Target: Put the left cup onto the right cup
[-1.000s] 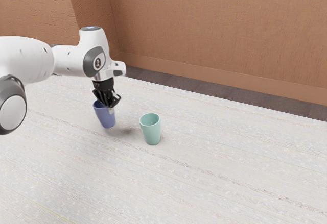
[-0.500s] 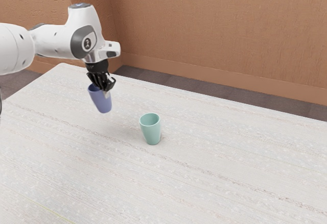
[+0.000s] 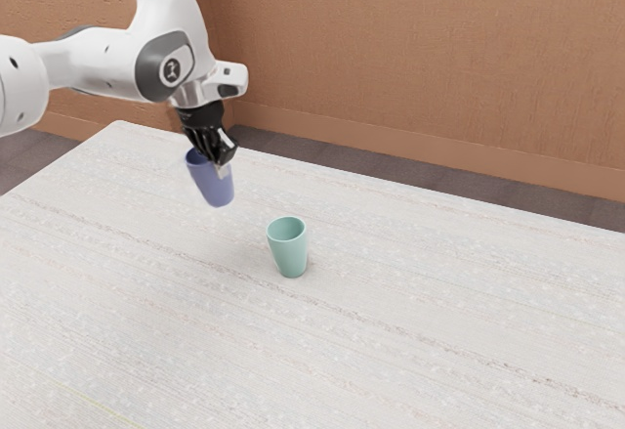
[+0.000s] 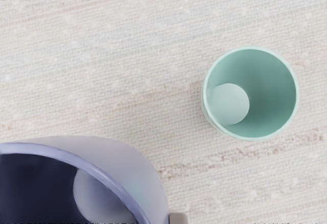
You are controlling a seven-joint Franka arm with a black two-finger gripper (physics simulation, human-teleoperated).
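Observation:
My gripper is shut on the rim of a blue-purple cup, which hangs tilted in the air above the table. A mint-green cup stands upright on the table, below the blue cup and off toward the exterior view's right. From the hand's camera, the blue cup's rim and inside loom large just under my hand, and the green cup is seen from above, open mouth up, some way apart from it.
The pale wood-grain table stretches wide around the green cup. A brown wall and dark floor strip run behind the table's far edge.
My arm has lifted the blue cup off the table and carried it up and toward the exterior view's right, closer to the green cup. The green cup has not moved.

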